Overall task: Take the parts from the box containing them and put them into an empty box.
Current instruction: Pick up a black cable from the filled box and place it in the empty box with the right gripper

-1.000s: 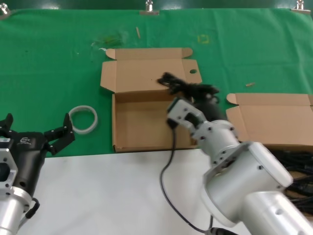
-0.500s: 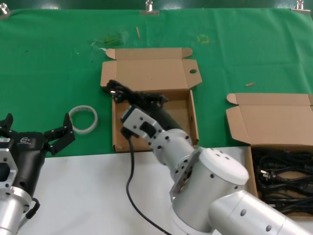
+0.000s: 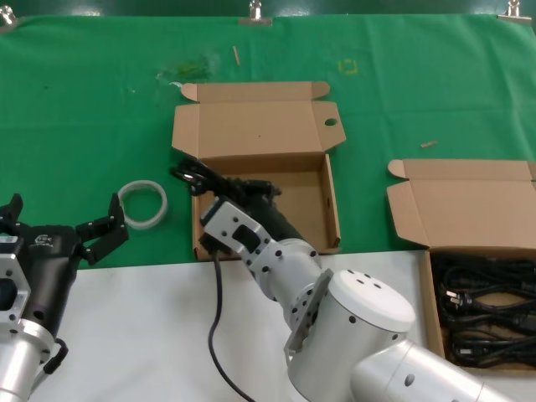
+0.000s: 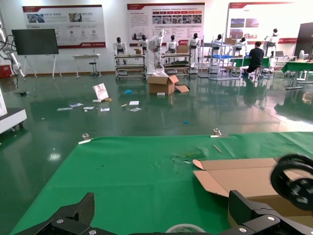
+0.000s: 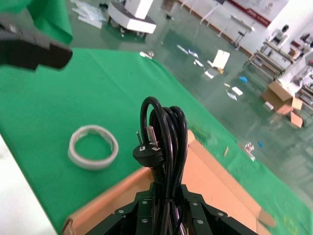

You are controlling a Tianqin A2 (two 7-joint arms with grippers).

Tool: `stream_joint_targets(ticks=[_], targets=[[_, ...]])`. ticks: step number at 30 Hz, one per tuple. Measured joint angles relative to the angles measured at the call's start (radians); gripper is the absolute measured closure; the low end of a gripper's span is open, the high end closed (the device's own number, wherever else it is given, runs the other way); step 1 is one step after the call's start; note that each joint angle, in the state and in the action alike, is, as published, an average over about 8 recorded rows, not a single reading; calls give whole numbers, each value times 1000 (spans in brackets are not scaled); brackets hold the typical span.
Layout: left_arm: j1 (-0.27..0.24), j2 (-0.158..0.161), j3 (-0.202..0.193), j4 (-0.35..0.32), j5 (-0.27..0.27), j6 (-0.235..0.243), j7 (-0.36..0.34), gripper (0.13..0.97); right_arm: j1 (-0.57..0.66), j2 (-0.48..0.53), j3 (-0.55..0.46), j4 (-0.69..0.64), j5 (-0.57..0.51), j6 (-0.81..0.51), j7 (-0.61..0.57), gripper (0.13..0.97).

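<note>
At the surface's near-left edge the left tool (image 3: pixel 63 237) waited, fingers spread and idle. Farther in, the right tool (image 3: pixel 237 191) pinched a black power cord bundle (image 3: pixel 203 178) over the empty box's (image 3: pixel 301 201) left wall, seemingly to drop it inside. At the right edge, the source box (image 3: pixel 465 205) held more cords (image 3: pixel 486 314).

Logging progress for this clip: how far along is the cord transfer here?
Nothing is visibly delivered yet: the empty box shows only bare cardboard. In hand: the right gripper is shut on one cord bundle, over that box's left wall. Left: releasing it, then moving the cords piled in the source box. The left gripper sits open beside the white ring.
</note>
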Motion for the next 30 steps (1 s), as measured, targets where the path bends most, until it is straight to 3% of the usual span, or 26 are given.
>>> stream_joint_targets(ticks=[12,24,30], targets=[[0,0,0,0,0,0,0,132,-51,8,75,11,0,33,-38,867],[0,0,0,0,0,0,0,132,-55,32,83,12,0,34,-39,840],[0,0,0,0,0,0,0,132,-55,37,83,12,0,34,-39,771]])
